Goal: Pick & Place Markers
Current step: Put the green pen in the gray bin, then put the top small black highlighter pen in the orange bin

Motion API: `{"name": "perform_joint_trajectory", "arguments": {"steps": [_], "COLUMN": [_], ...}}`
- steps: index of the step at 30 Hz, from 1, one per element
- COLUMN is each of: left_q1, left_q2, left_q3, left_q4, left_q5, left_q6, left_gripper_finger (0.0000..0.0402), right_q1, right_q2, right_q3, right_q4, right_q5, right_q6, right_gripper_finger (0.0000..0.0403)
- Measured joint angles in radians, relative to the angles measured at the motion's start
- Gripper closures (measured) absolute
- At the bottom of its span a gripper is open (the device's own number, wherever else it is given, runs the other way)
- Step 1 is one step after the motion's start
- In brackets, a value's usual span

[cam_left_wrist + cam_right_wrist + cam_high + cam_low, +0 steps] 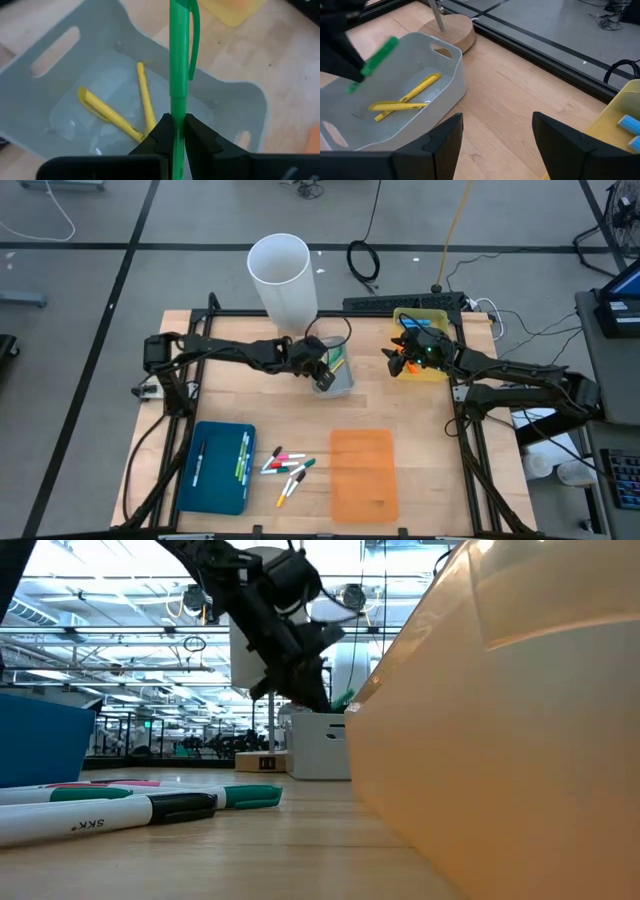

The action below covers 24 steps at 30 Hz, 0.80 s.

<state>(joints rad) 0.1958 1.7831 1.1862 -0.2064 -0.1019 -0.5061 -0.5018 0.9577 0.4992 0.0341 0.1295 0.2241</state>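
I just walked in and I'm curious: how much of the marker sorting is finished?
Two yellow markers already lie in the grey bin. The left gripper holds a green marker above it. Several markers wait on the table. The right gripper is open and empty.

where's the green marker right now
The green marker is clamped in the left gripper, held over the grey bin near the table's middle in the high view, above two yellow markers lying inside.
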Motion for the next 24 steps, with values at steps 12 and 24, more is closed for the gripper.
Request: {"name": "perform_joint_trajectory", "arguments": {"steps": [12, 24], "left_q1": [0.017, -0.143], "left_q2": [-0.023, -0.169], "left_q3": [0.002, 0.0], "left_q4": [-0.052, -0.563], "left_q5": [0.063, 0.345], "left_q6": [0.067, 0.224], "left_gripper_finger": [0.0269, 0.0245], "right_q1": [0.0, 0.0], "right_q2": [0.0, 0.0], "right_q3": [0.0, 0.0], "right_q4": [0.0, 0.001], "right_q5": [0.0, 0.0], "right_q6": [-0.004, -0.008], "right_gripper_finger": [0.0177, 0.0177]}}
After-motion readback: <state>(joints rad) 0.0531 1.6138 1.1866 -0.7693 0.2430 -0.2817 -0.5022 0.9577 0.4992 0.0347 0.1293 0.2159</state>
